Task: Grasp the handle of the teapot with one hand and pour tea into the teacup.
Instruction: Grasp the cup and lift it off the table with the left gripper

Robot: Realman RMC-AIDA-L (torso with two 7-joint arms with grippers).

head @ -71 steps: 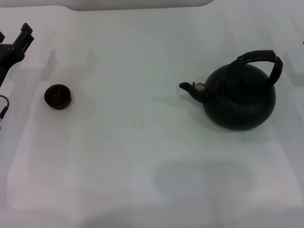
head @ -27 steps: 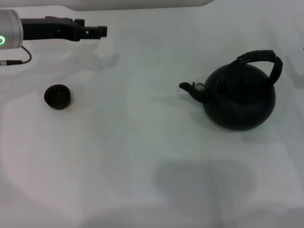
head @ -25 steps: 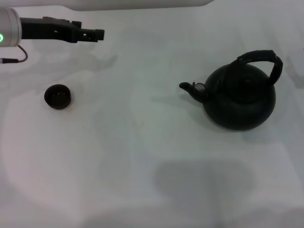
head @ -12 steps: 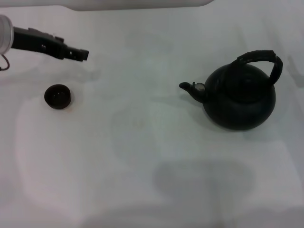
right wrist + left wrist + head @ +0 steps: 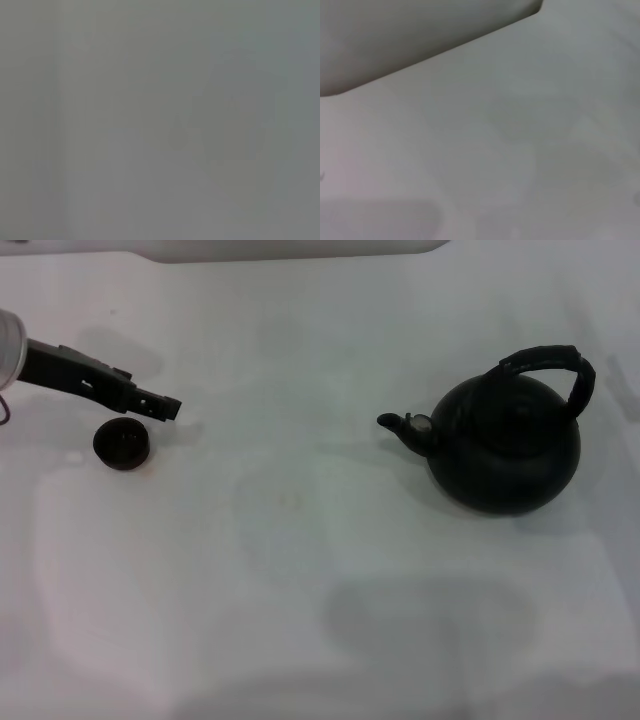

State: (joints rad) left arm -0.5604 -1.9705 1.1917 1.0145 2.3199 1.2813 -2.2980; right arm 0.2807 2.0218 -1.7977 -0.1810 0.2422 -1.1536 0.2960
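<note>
I cannot tell whether the left gripper's jaws are spread or pressed together: in the head view they show only as one dark, narrow tip. That tip sits just above and beside the cup, at its far right edge, and whether it touches the rim cannot be made out. The left arm reaches in from the left edge, slanting down toward the cup. The cup stands upright on the white counter at the left. Well apart from it, on the right, stands the teapot, upright, its spout pointing left toward the cup. Its handle arches over the top, untouched. The right gripper is not in view. Both wrist views show only pale surface.
</note>
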